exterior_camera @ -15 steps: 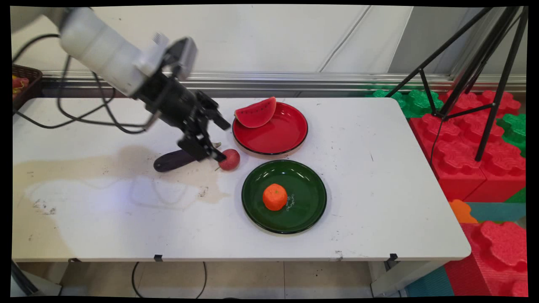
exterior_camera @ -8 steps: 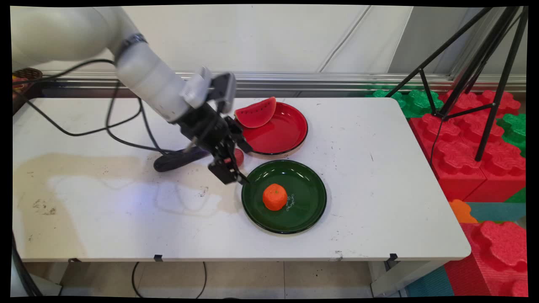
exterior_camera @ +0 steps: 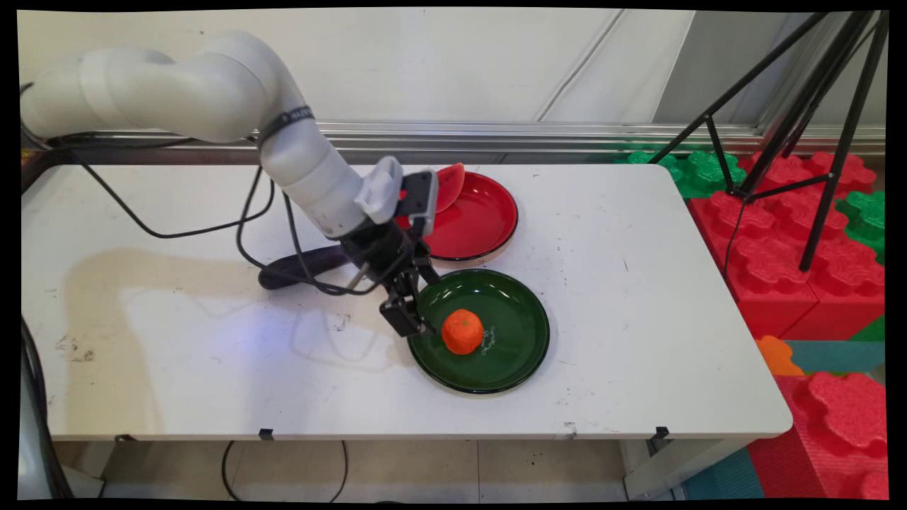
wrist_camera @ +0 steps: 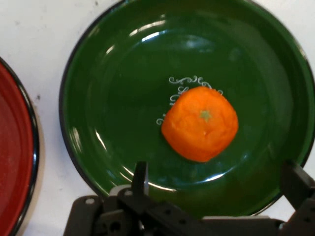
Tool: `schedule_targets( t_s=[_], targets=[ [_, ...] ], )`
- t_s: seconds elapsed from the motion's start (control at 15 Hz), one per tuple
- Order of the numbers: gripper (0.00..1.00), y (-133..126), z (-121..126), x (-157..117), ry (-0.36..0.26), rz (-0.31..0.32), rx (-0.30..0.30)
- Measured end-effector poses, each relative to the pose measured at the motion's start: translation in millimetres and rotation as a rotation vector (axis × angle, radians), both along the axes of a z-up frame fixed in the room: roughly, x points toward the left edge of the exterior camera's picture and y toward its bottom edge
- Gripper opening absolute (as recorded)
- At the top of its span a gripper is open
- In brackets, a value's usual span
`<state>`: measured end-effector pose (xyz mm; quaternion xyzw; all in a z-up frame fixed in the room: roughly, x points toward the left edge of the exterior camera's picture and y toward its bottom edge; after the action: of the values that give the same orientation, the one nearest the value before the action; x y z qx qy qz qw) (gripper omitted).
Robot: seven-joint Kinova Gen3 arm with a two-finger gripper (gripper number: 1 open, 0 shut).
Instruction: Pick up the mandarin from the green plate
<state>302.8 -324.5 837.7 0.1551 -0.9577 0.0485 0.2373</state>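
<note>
White table [exterior_camera: 638, 297]: gripper [exterior_camera: 418, 308] has swung from frame centre-left to the green plate's [exterior_camera: 521, 358] left rim, fingers spread wide and empty (orange [exterior_camera: 462, 331] just beside).

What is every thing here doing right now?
end effector: open, empty, hovering above the green plate's edge
orange: sitting on the green plate, untouched
green plate: flat on the table
red plate: flat on the table
watermelon slice: leaning on the red plate's rim, partly hidden

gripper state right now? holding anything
Gripper: open, holding nothing, over the green plate beside the orange.
</note>
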Motion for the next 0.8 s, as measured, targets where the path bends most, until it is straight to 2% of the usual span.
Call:
schedule_targets(
  t_s=[0.27, 0.8],
  targets=[
    [1.0, -6, -19, -10, -0.036, -0.016, 0.018],
    [1.0, -15, -39, -27, -0.053, -0.032, 0.025]
  ],
)
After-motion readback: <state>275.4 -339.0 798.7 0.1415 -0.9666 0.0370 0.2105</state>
